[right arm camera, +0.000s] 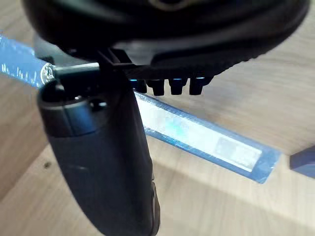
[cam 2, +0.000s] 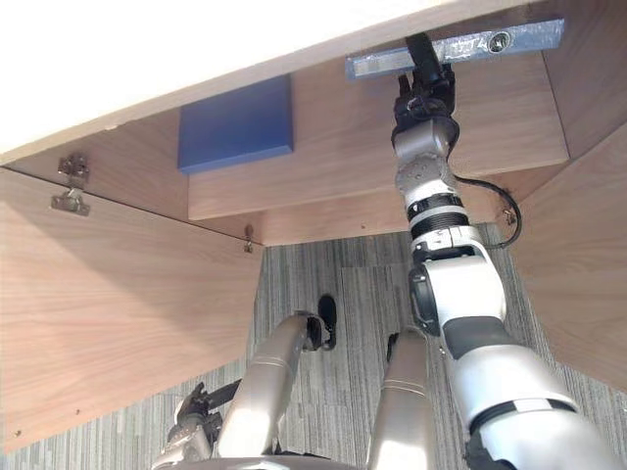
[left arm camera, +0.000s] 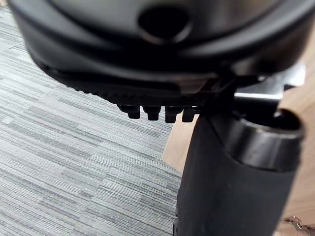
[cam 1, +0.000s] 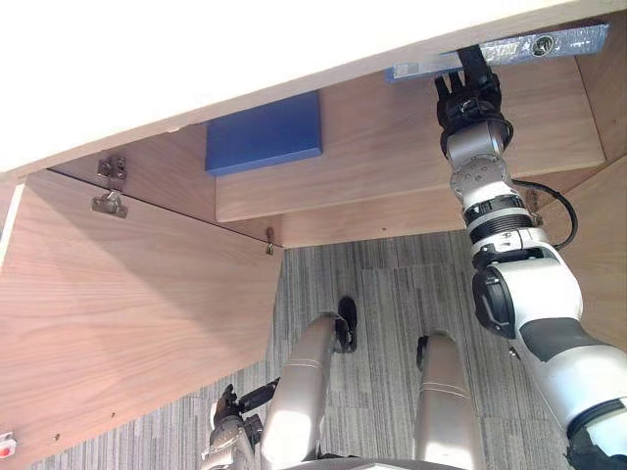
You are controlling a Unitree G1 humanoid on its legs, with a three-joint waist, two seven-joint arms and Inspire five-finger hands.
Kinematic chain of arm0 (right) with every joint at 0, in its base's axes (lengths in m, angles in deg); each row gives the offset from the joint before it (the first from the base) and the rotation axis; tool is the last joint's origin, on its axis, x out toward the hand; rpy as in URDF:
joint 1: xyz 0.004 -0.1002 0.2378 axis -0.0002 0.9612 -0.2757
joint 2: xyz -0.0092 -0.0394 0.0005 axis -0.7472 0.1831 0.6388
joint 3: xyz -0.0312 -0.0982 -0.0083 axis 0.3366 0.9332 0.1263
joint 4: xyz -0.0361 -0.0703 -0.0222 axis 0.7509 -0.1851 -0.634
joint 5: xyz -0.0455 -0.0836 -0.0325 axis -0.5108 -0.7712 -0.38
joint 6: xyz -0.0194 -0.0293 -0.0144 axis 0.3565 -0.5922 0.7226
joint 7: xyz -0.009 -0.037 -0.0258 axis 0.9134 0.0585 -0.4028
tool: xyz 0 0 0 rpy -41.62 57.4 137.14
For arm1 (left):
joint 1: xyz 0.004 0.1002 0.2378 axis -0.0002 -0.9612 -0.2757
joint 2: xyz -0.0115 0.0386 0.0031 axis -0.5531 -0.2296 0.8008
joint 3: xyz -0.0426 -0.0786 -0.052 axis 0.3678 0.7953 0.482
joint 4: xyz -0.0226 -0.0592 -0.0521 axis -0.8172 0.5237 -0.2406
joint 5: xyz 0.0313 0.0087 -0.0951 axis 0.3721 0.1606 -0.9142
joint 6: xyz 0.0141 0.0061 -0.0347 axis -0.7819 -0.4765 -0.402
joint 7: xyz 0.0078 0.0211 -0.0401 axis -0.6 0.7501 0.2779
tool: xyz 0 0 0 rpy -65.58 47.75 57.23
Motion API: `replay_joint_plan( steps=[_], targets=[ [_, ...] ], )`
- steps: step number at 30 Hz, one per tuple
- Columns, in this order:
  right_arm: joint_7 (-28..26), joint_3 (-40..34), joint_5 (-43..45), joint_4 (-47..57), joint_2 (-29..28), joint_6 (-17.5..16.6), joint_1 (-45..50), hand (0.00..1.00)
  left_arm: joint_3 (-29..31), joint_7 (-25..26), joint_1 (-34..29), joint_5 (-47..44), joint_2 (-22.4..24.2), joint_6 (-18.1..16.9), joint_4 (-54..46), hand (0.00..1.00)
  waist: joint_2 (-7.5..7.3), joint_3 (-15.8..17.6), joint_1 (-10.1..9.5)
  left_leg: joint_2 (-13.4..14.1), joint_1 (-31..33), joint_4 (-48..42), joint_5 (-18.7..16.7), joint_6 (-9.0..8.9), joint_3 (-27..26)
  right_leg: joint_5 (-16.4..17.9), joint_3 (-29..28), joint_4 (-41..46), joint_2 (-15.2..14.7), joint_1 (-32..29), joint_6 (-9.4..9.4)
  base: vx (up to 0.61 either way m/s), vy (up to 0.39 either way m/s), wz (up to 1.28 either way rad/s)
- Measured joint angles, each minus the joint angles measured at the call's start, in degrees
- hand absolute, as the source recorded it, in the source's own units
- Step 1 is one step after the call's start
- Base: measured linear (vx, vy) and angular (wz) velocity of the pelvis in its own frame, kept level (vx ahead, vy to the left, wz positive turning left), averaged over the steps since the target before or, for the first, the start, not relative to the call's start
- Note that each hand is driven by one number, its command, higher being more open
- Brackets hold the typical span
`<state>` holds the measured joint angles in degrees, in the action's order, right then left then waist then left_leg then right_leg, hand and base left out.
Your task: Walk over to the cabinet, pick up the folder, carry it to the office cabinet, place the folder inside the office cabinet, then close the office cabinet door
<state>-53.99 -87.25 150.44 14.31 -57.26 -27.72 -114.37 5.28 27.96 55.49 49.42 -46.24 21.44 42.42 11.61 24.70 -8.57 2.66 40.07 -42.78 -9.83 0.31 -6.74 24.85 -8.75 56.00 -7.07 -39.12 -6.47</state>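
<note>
At seven o'clock, nearest, the left hand (cam 1: 227, 416) hangs by the grey carpet (cam 1: 392, 284), fingers relaxed and holding nothing. At nine o'clock a wooden cabinet door (cam 1: 127, 323) stands wide open. Farther in, at one o'clock, the right hand (cam 1: 468, 98) reaches over a wooden shelf (cam 1: 411, 147) to the folder (cam 1: 549, 44), whose pale blue spine lies deepest in the cabinet. Whether the fingers pinch the folder I cannot tell. A dark blue slab (cam 1: 265, 132) rests at eleven o'clock. If a finger catches as the arm withdraws, the folder may drag forward and block the door.
</note>
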Motion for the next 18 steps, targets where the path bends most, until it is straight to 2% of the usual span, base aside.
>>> replay_joint_plan(
  steps=[6, 8, 13, 18],
  targets=[
    [-3.3, 11.3, -6.8, -5.1, 2.2, 5.7, -1.0, 1.00, -3.5, -1.3, -0.7, -0.1, -1.3, 0.0, -0.7, 1.00, 0.69, -0.5, -0.08, 0.0, -0.3, 0.0, 0.0, -0.01, 0.5, 0.0, 0.6, -0.4, -0.1, 0.8, 0.09, 0.03, 0.048, 0.03],
    [-6.2, 17.2, -9.5, -7.7, 2.4, 8.7, -0.9, 1.00, -4.1, -1.9, -1.0, 0.3, -1.6, 0.0, -0.9, 1.00, 0.82, -0.6, -0.06, 0.1, -1.1, 0.0, -0.1, -0.11, 0.6, -0.1, 0.7, -0.6, 0.0, 1.6, 0.10, 0.00, 0.048, -0.02],
    [-13.3, 26.3, -14.6, -10.9, 2.9, 12.9, -0.1, 1.00, -6.5, -4.2, -1.3, 0.9, -2.8, 0.0, -2.2, 1.00, 0.94, -0.8, -0.16, 0.4, -1.0, -0.2, -0.1, -0.18, 0.5, -0.2, 0.7, -0.8, 0.2, 1.7, 0.21, -0.01, 0.054, -0.03],
    [-18.9, 32.8, -21.5, -12.8, 6.0, 13.0, 2.4, 1.00, -8.5, -6.0, -1.1, 2.1, -3.8, 0.0, -3.5, 1.00, 0.88, -1.7, -0.21, 0.6, -1.2, -0.2, -0.3, -0.01, -0.1, -0.4, 0.3, -1.2, 0.3, 1.7, -0.11, 0.02, 0.059, -0.05]
  ],
)
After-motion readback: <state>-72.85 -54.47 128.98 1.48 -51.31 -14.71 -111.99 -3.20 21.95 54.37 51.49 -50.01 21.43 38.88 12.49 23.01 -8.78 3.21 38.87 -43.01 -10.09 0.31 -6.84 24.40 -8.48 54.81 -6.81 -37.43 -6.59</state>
